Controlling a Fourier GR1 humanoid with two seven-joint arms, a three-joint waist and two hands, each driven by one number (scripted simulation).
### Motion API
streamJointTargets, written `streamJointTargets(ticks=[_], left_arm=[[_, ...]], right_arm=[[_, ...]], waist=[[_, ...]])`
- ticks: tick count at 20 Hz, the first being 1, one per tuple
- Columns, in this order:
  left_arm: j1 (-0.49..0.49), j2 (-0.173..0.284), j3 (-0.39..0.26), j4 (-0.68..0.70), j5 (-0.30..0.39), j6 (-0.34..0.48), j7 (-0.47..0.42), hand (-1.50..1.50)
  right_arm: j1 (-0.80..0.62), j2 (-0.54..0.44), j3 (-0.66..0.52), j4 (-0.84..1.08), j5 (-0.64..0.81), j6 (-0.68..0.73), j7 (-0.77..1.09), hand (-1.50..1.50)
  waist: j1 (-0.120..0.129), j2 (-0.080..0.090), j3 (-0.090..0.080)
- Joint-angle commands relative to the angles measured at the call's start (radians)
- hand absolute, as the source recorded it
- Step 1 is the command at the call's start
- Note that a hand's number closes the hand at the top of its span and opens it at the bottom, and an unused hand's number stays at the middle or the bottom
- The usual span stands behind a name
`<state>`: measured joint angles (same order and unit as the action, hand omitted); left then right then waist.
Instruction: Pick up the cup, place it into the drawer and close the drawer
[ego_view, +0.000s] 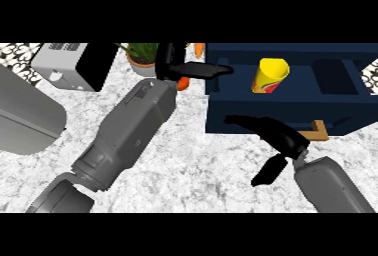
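Two robot hands show: the left robot hand (193, 70) hangs open just beside the drawer's (288, 112) left wall, the right robot hand (275, 134) spreads open against its front. Inside stands the yellow cup (269, 75), tilted

You get even, bright light from above, no clear single source. The marble counter (192, 165) reads evenly lit, no glare or hotspots on it. Soft shadow sits under the dark blue drawer unit (288, 112) along its front edge. The left hand (188, 70) and right hand (277, 137) go near pure black, so finger detail is lost. The yellow cup (269, 75) shows a soft highlight down its side. You see slight softness overall; the edges don't bend. The grey forearms shade smoothly.
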<state>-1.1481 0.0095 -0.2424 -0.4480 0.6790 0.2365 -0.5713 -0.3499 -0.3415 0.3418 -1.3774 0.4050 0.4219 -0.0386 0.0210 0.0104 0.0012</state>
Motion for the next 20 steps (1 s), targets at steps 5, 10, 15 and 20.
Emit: streamJointTargets(ticks=[5,10,15,20], left_arm=[[0.133,0.067,0.001,-0.117,0.004,-0.065,0.013,-1.5],[0.175,0.12,0.001,-0.176,0.008,-0.118,0.027,-1.5],[0.218,0.136,-0.013,-0.241,0.011,-0.124,0.068,-1.5],[0.265,0.178,-0.019,-0.274,0.012,-0.177,0.073,-1.5]], right_arm=[[-0.204,0.06,-0.04,0.522,0.132,-0.154,-0.188,1.5],[-0.346,0.04,-0.144,0.712,0.095,-0.201,-0.338,1.5],[-0.464,0.008,-0.251,0.831,0.061,-0.276,-0.367,1.5],[-0.573,-0.05,-0.317,0.898,0.032,-0.277,-0.33,1.5]], waist=[[0.063,0.0,0.001],[0.091,0.011,0.003],[0.129,0.014,0.005],[0.154,0.022,0.004]])
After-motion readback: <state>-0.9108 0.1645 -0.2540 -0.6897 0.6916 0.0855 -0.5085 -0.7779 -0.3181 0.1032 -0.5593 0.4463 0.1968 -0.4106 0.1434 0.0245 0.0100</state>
